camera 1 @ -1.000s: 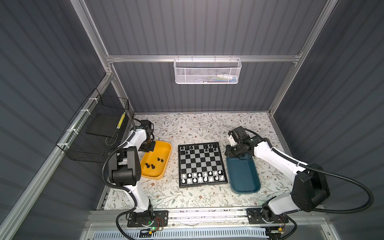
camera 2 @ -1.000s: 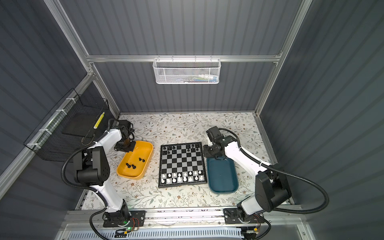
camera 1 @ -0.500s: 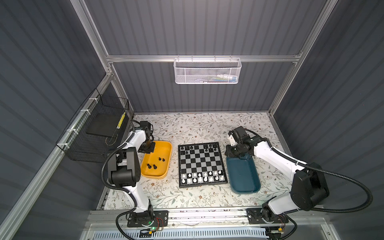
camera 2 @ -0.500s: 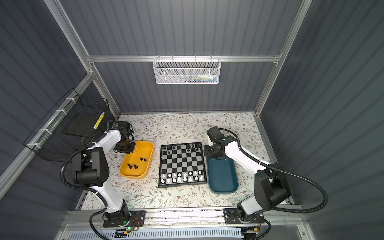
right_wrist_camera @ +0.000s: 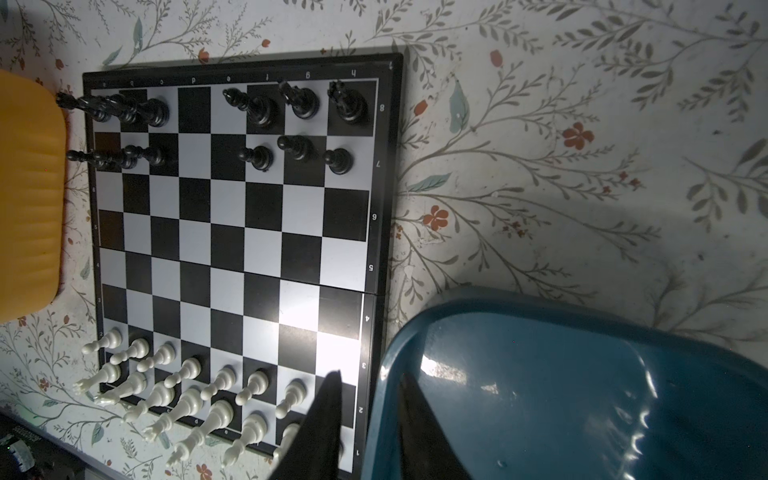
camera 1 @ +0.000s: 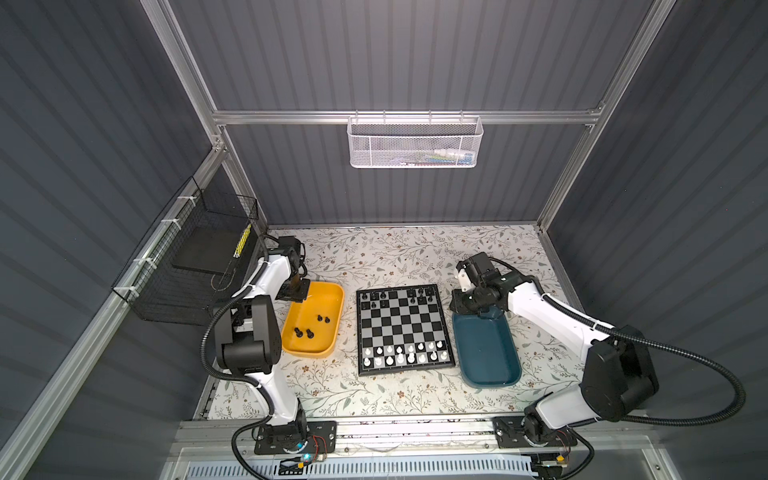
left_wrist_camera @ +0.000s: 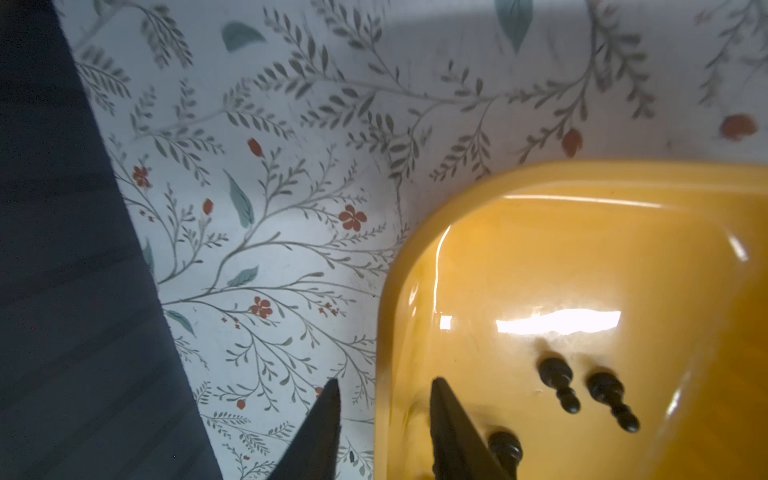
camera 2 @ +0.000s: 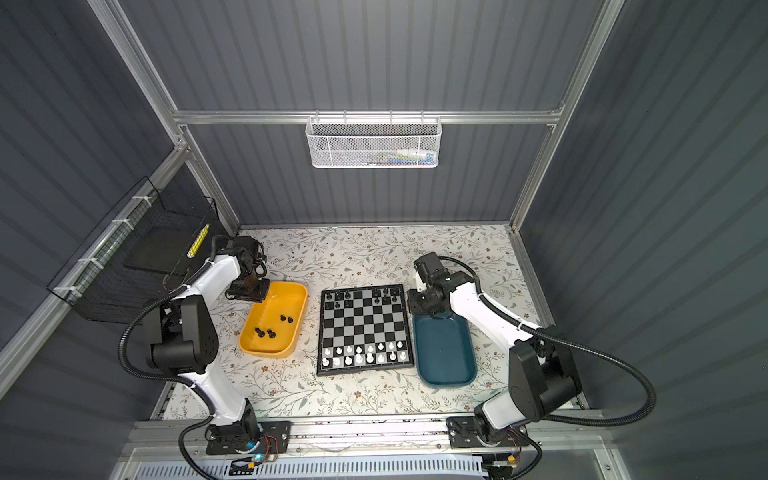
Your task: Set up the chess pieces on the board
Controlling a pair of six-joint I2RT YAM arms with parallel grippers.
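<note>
The board (camera 1: pixel 401 328) (camera 2: pixel 363 328) (right_wrist_camera: pixel 232 232) lies mid-table. Several white chess pieces (camera 1: pixel 405 353) fill its two near rows and several black ones (camera 1: pixel 390 296) stand in its two far rows. More black pieces (camera 1: pixel 309 332) (left_wrist_camera: pixel 559 386) lie in the yellow tray (camera 1: pixel 322 301) (left_wrist_camera: pixel 582 257). My left gripper (camera 1: pixel 296 293) (left_wrist_camera: pixel 382 380) is open astride that tray's far corner rim, one finger inside and one outside. My right gripper (camera 1: pixel 461 309) (right_wrist_camera: pixel 372 374) is part open astride the far corner rim of the teal tray (camera 1: pixel 486 353) (right_wrist_camera: pixel 582 395), which holds no pieces.
A black wire basket (camera 1: pixel 195 266) hangs on the left wall close behind the left arm. A white mesh basket (camera 1: pixel 415 143) hangs high on the back wall. The trays flank the board closely on either side.
The left jaws have parted from the yellow tray's rim, and the tray has shifted slightly. The right arm and the teal tray have stayed put.
</note>
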